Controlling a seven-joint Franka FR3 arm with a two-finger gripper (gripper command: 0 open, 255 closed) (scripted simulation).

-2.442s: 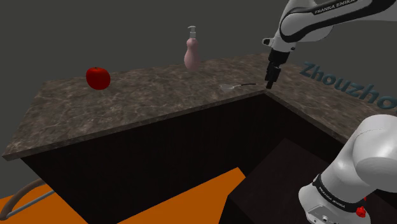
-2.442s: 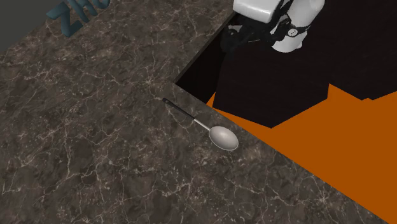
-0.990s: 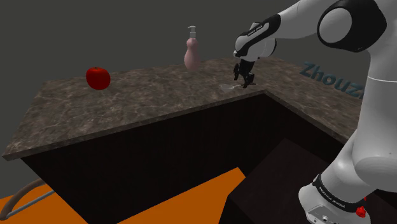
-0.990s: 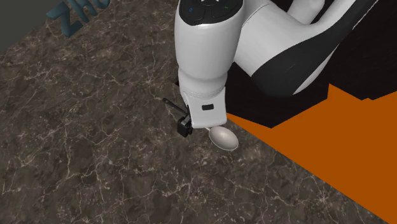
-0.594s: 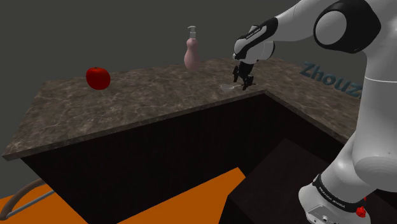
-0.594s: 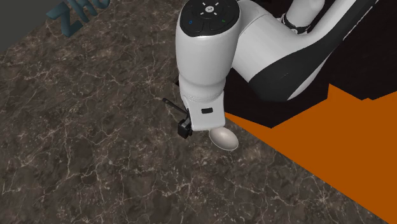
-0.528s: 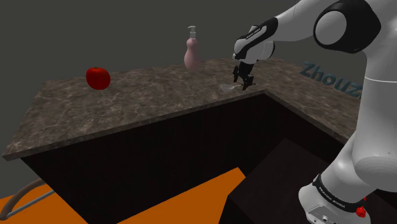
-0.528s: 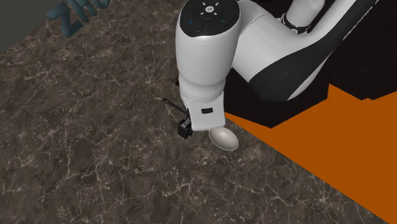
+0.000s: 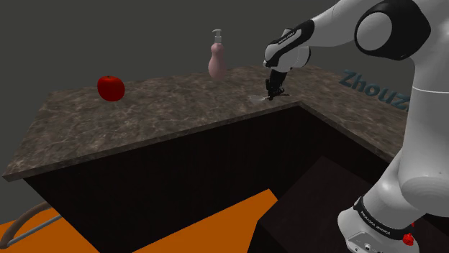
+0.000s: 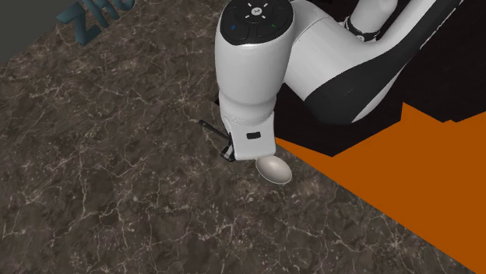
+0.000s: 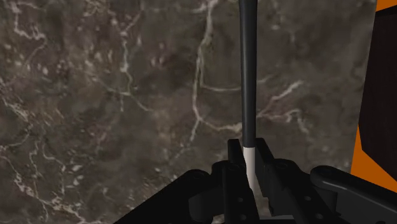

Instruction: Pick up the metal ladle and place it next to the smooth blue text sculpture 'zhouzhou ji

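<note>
On my screens the long stone countertop (image 9: 144,118) reads dark brown, marbled all over with thin pale veins. The round glossy apple (image 9: 111,88) is deep red, and the curvy pump bottle (image 9: 216,61) is dusty pink with a whitish nozzle. The slim metal ladle (image 10: 274,168) has a pale silver-grey bowl and shaft, darkening to a near-black handle. The smooth raised text sculpture (image 9: 374,85) is a muted teal-blue. I see the glossy Franka arm (image 9: 388,29) white with dark grey joints, and its two-finger gripper (image 11: 250,153) plain black. The flat floor (image 10: 405,179) is bright orange, the cabinet front (image 9: 180,165) almost black, the plain wall (image 9: 144,36) dull grey.
</note>
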